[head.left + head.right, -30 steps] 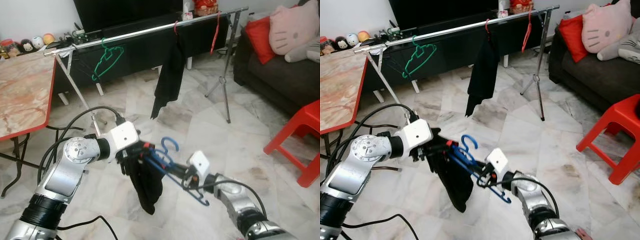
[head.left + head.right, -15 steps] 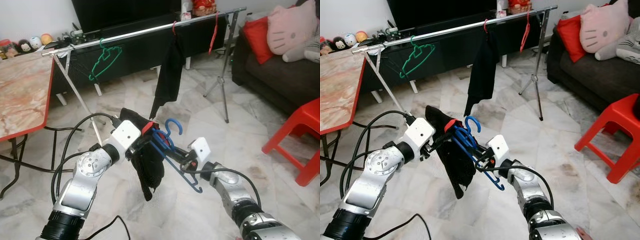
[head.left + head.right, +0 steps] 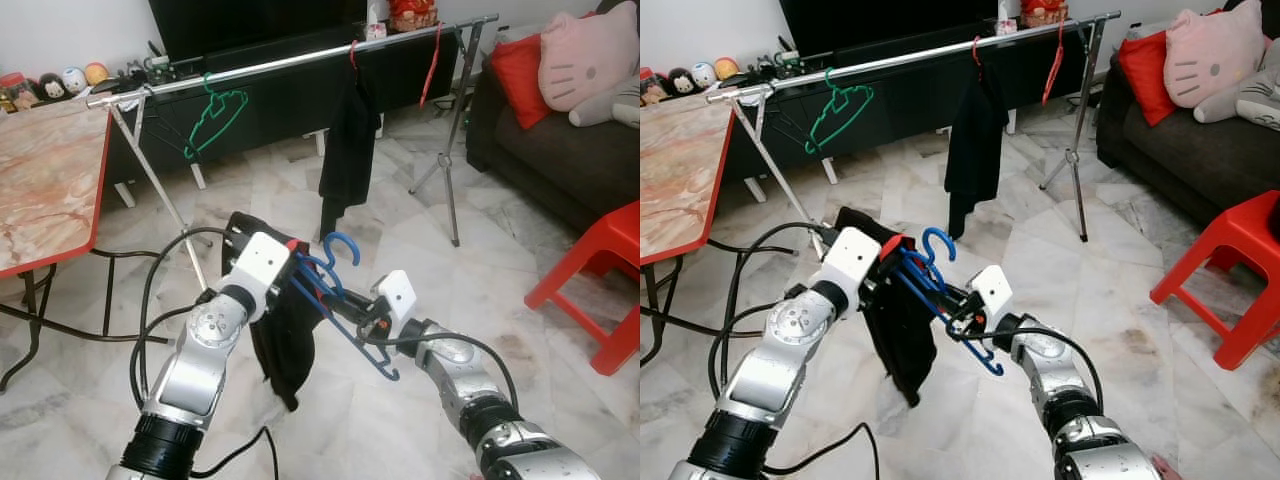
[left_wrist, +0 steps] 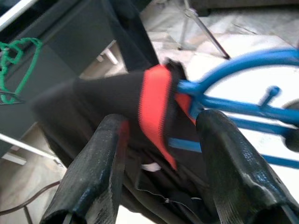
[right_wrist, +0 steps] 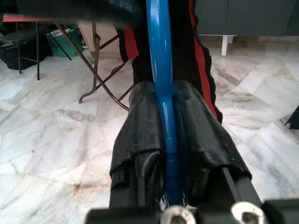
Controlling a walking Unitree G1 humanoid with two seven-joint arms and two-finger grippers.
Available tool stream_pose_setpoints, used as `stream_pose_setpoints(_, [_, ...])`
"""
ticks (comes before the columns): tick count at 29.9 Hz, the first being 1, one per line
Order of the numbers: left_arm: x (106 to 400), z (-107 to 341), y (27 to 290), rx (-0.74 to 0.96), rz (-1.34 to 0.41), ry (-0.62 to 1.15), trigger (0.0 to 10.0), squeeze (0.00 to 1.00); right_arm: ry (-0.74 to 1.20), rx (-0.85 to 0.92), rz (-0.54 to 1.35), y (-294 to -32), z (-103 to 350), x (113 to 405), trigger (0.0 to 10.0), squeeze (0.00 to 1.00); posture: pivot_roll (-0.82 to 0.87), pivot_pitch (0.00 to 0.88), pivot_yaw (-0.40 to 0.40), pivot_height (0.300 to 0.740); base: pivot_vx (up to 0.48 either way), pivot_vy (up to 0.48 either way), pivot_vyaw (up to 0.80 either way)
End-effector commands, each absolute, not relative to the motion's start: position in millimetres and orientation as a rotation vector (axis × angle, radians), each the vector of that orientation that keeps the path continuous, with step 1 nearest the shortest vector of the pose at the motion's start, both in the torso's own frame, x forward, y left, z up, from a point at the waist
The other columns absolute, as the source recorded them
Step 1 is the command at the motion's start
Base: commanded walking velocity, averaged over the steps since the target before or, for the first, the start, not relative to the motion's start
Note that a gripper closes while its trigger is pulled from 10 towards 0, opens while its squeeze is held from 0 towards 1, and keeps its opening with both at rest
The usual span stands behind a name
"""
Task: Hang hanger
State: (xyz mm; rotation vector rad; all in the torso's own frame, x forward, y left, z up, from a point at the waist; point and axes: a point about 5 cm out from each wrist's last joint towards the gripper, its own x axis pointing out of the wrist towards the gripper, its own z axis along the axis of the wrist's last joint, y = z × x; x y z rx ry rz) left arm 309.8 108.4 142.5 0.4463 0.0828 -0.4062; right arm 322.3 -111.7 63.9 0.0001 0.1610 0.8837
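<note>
A blue hanger [image 3: 340,250] carries a black garment [image 3: 285,340] with a red band [image 4: 156,107]. I hold it low in front of me, above the marble floor. My right gripper [image 3: 365,320] is shut on the hanger's lower bar [image 5: 161,70]. My left gripper [image 3: 300,272] is at the hanger's shoulder. Its fingers [image 4: 100,158] are open around the bunched cloth there. The silver clothes rail [image 3: 290,62] runs across the room beyond, well above and behind the hanger's hook.
On the rail hang a green hanger [image 3: 215,115], a black garment [image 3: 348,150] and a red hanger [image 3: 430,65]. A marble-top table [image 3: 50,190] stands at the left. A dark sofa [image 3: 560,150] and a red stool [image 3: 600,280] are at the right. Cables lie on the floor.
My left arm has turned and swung toward the middle, lifting the garment and the hanger's hook end. The right gripper has kept its hold and moved up slightly.
</note>
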Motion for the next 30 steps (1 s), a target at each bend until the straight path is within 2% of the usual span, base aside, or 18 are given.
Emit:
stream_pose_setpoints(1, [308.2,142.2,112.0,0.468,-0.399,0.094,10.0,0.0,0.095,-0.006,0.895,-106.5,79.3,330.6,0.0,0.0,-0.08,0.0,0.076,0.74,0.0,0.0,0.0])
stream_pose_setpoints(14, [321.6,139.8,119.5,0.517,-0.227,0.106,10.0,0.0,0.086,-0.001,0.921,-104.0,81.2,330.3,0.0,0.0,-0.1,0.0,0.073,0.74,0.0,0.0,0.0])
stream_pose_setpoints(20, [323.0,139.5,119.7,0.516,-0.209,0.104,10.0,0.0,0.086,0.0,0.923,-103.9,81.1,330.0,0.0,0.0,-0.1,0.0,0.073,0.74,0.0,0.0,0.0])
stream_pose_setpoints(21, [323.0,137.8,115.8,0.508,-0.233,0.106,4.5,0.0,0.087,0.001,0.929,-103.6,80.8,329.5,0.0,0.0,-0.1,0.0,0.07,0.74,0.0,0.0,0.0])
stream_pose_setpoints(22, [323.0,137.0,113.0,0.504,-0.247,0.104,1.0,0.0,0.089,0.001,0.935,-103.1,80.5,329.1,0.0,0.0,-0.1,0.0,0.07,0.74,0.0,0.0,0.0])
stream_pose_setpoints(23, [323.0,136.7,110.8,0.494,-0.255,0.102,0.0,0.0,0.089,0.001,0.94,-102.8,80.5,328.8,0.0,0.0,-0.1,0.0,0.068,0.74,0.0,0.0,0.0])
stream_pose_setpoints(30, [323.8,136.8,109.2,0.483,-0.249,0.094,0.0,0.0,0.093,0.004,0.955,-102.3,80.5,328.3,0.0,0.0,-0.1,0.0,0.062,0.74,0.0,0.0,0.0])
